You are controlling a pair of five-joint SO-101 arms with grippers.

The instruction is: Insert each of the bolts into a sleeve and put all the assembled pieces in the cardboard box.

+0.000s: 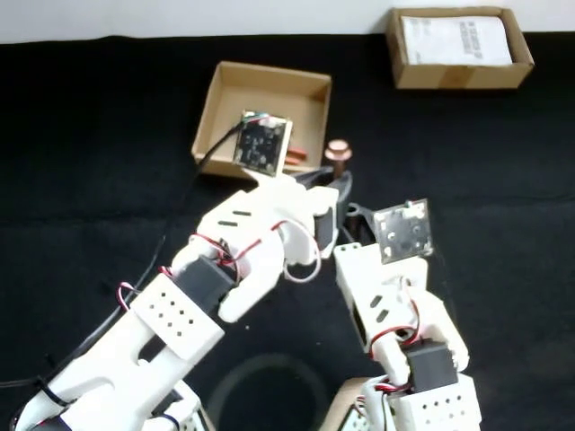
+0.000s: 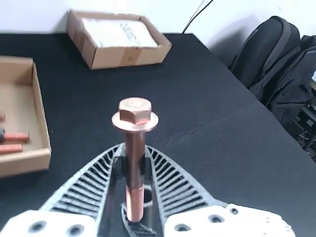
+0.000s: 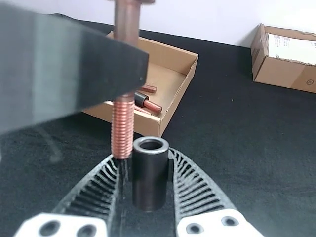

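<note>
My left gripper is shut on a copper bolt, held upright with its hex head up, just right of the open cardboard box. My right gripper is shut on a black sleeve, standing upright with its bore open at the top. The bolt's threaded end hangs right beside the sleeve's rim, not inside the bore. In the high view both grippers meet near the table's middle, right gripper below the bolt. Assembled pieces with copper threads lie in the box.
A second, smaller cardboard box with a printed sheet on top sits at the back right. Black bags stand beyond the table's edge. The black tabletop spreads around the arms.
</note>
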